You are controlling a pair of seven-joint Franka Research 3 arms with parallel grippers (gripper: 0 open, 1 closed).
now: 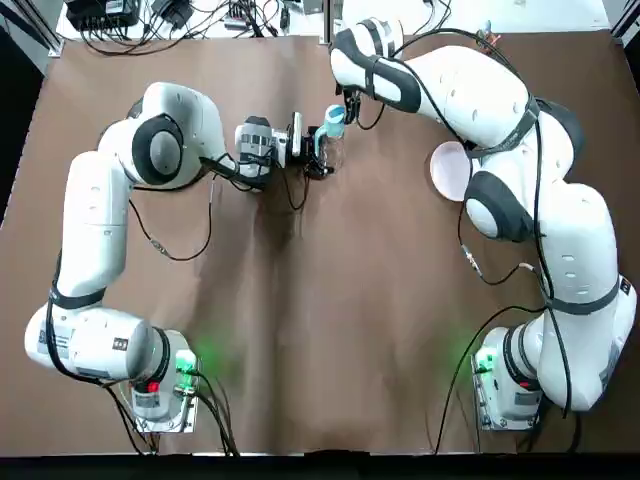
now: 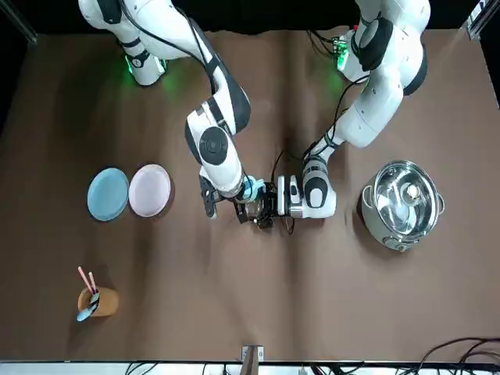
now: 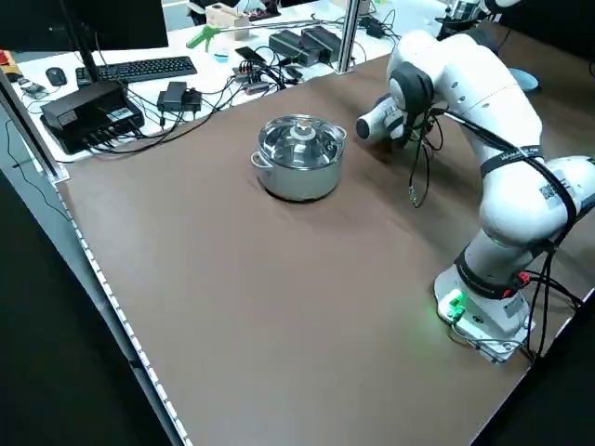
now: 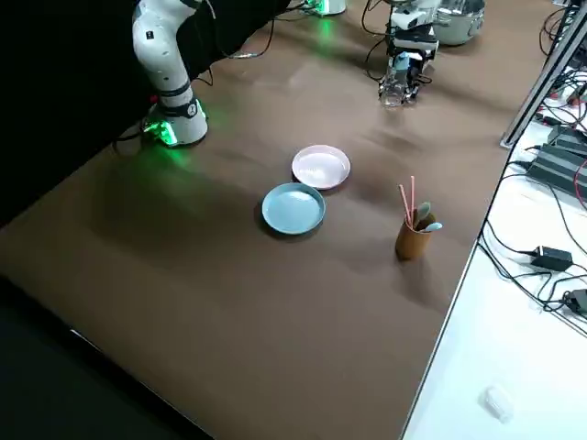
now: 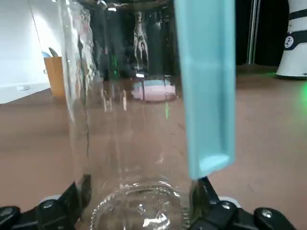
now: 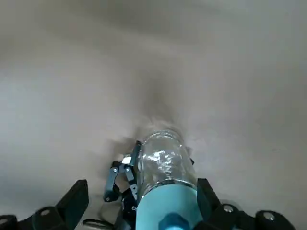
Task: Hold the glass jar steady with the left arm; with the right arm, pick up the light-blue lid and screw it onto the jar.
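The glass jar (image 1: 332,156) (image 2: 262,209) stands upright on the brown table, near the middle. My left gripper (image 1: 322,152) reaches in level from the side and is shut on its lower body (image 5: 129,120). From above, my right gripper (image 1: 338,110) is open around the light-blue lid (image 1: 333,120) (image 6: 165,206) at the jar's top (image 6: 163,160). In the left wrist view the handle (image 5: 205,86) shows as a light-blue band along one side of the jar. I cannot tell whether the lid rests on the rim.
A steel pot with its own lid (image 2: 402,205) (image 3: 299,156) stands on the left arm's side. A pink plate (image 2: 150,190) and a blue plate (image 2: 108,194) lie on the right arm's side. An orange cup with utensils (image 2: 98,301) stands beyond them.
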